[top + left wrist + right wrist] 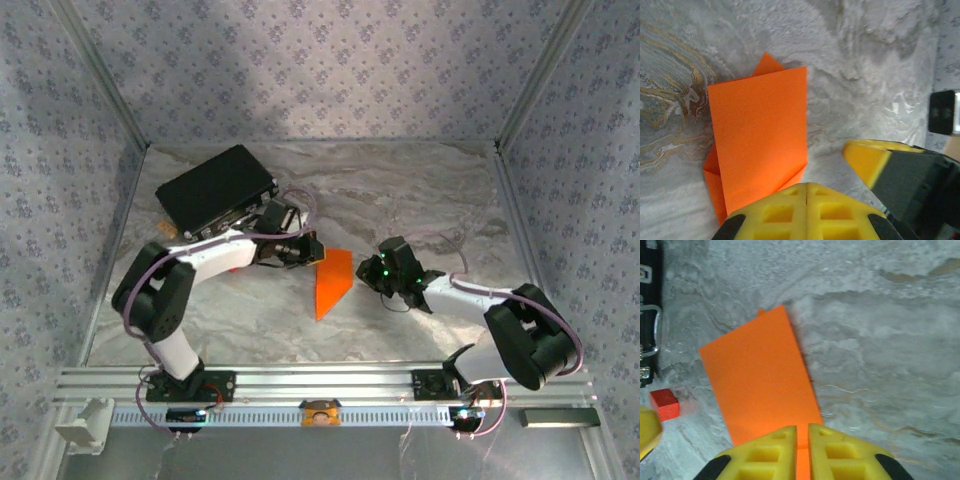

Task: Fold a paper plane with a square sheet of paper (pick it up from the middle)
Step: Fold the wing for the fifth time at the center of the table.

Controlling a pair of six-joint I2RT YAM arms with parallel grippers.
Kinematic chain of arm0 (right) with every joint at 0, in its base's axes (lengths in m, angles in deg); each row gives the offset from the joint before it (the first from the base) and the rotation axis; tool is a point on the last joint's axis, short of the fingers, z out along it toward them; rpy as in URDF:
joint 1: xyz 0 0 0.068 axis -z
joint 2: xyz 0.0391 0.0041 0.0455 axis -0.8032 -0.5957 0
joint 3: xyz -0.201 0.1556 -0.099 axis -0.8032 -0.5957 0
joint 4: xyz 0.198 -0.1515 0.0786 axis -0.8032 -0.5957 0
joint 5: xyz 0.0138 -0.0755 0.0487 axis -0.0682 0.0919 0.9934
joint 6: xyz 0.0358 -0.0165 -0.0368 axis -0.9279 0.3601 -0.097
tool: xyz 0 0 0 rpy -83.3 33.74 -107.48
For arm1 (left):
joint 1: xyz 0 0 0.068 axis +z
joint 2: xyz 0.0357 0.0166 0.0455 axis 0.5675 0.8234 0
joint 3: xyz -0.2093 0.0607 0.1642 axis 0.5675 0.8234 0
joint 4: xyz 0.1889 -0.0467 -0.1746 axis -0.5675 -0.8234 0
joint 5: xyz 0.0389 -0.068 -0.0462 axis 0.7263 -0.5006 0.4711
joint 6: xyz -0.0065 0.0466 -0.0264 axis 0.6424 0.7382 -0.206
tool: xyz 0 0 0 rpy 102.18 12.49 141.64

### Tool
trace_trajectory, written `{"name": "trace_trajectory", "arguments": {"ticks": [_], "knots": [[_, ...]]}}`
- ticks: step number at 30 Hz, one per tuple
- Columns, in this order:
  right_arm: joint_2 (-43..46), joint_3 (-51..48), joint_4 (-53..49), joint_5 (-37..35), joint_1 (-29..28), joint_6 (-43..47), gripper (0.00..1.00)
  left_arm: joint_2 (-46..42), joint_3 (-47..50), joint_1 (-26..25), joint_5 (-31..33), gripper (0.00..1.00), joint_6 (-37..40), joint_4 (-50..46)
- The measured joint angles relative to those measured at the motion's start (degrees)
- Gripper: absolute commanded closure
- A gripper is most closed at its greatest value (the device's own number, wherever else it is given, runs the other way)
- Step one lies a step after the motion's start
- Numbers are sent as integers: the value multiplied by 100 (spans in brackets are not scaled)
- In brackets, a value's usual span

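Note:
The orange sheet of paper (332, 280) lies flat on the marble table, folded into a long narrow shape that tapers to a point at its near end. In the left wrist view the folded paper (757, 135) shows layered flaps at its edges. My left gripper (312, 250) is at the paper's far left corner, and its yellow jaws (806, 186) are shut together with nothing seen between them. My right gripper (380, 270) hovers at the paper's right side. Its jaws (802, 429) stand a narrow slit apart over the paper (760, 375).
A black case (215, 188) lies at the back left, behind the left arm. A small red block (664, 404) sits on the table beside the case (647, 315). The right gripper's yellow finger (867, 160) is close to the left fingers.

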Motion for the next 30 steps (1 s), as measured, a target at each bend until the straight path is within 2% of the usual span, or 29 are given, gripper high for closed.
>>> {"name": "trace_trajectory", "arguments": {"ticks": [7,20,25,30], "knots": [[264,24,-444,262,103,352,85,885,-269,-24,-101,100,-44,103],[223,28,-463,791,118,610,69,920,164,238,-105,100,-111,511],[-96,160,-380,962,111,595,58,920,304,273,-170,100,-133,721],[-450,339,-225,1123,111,584,57,920,439,341,-282,100,-155,960]]}}
